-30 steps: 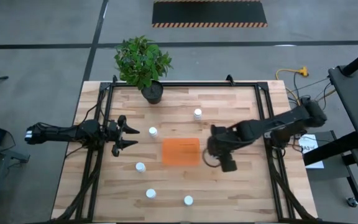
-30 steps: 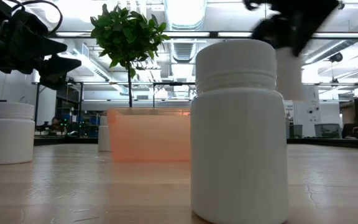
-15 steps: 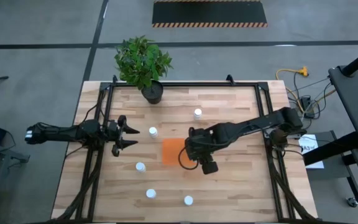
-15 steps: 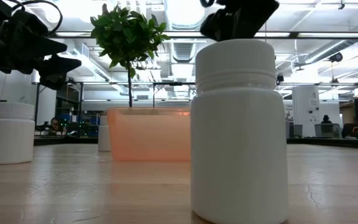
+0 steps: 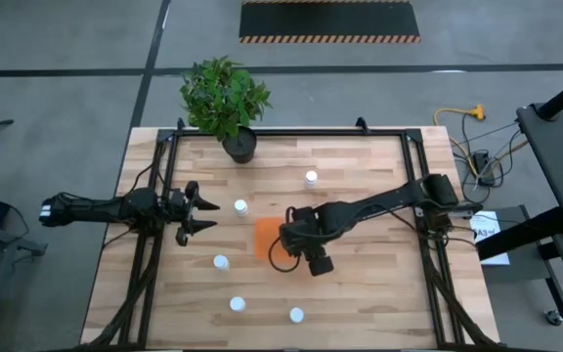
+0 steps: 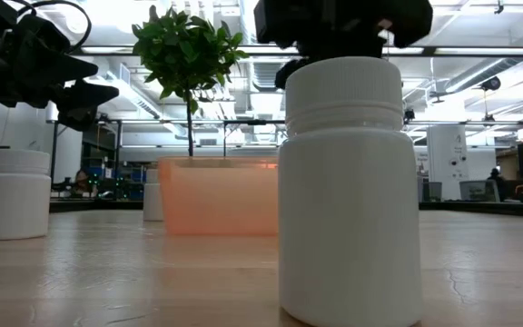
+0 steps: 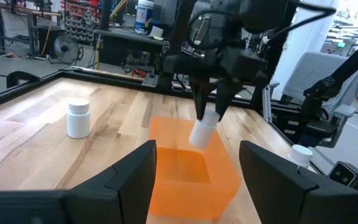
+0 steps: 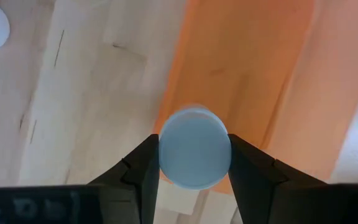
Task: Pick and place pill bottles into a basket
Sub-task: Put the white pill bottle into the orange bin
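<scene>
The orange basket (image 5: 265,238) sits mid-table, also seen in the left wrist view (image 7: 191,165) and right wrist view (image 8: 247,74). My right gripper (image 5: 296,241) hangs over it, shut on a white pill bottle (image 7: 202,132). More bottles stand upright on the wood: one far of the basket (image 5: 310,179), one to its far left (image 5: 240,206), one to its near left (image 5: 221,262), two near the front edge (image 5: 237,304) (image 5: 296,315). My left gripper (image 5: 199,210) waits at the table's left, level and open, with nothing between its fingers. My right gripper pinches the bottle between its two fingers (image 8: 143,168), one on each side of its round body (image 8: 194,147). They grip its upper end (image 7: 208,118) from above, pointing steeply down. The bottle hangs slightly tilted below them, clear of the table, just above the basket.
A potted plant (image 5: 226,98) stands at the far edge. Black frame rails (image 5: 154,235) run along the left and right sides. In the low view a bottle (image 6: 350,191) stands close to the camera and hides much of the scene behind it.
My right gripper has gone toward the table's left and down, carrying the bottle from beside the basket's right end to over the basket. It has stayed shut on the bottle.
</scene>
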`<state>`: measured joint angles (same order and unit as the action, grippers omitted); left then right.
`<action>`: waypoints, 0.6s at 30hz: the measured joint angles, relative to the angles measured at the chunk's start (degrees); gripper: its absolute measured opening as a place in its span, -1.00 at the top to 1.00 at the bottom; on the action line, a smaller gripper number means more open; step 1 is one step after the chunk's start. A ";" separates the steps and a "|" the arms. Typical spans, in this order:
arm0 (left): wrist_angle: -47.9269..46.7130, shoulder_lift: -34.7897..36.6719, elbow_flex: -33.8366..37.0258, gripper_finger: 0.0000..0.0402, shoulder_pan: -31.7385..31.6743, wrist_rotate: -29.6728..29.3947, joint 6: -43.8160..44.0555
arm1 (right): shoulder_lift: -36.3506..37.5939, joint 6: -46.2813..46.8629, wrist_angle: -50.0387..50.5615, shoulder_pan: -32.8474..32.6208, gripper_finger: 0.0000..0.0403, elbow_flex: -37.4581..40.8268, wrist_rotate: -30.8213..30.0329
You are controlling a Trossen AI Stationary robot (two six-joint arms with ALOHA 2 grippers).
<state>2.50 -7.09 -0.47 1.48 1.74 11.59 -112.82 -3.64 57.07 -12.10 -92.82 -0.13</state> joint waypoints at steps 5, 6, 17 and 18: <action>0.03 0.00 0.01 -0.06 0.01 0.02 -0.02 | -1.68 0.03 -0.07 0.20 0.29 0.22 0.02; -0.01 0.00 0.01 -0.06 0.01 0.01 -0.02 | -1.78 0.04 -0.10 0.20 0.29 0.22 0.01; 0.00 0.00 0.02 -0.06 0.02 0.00 -0.02 | -2.12 -1.45 -0.32 0.15 0.01 0.24 0.12; 0.00 0.00 0.00 -0.06 0.02 0.01 -0.01 | -2.12 -1.52 -0.32 0.15 -0.03 0.24 0.13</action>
<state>2.50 -7.09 -0.47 1.50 1.75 11.58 -114.93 -5.16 56.75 -11.94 -92.58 0.00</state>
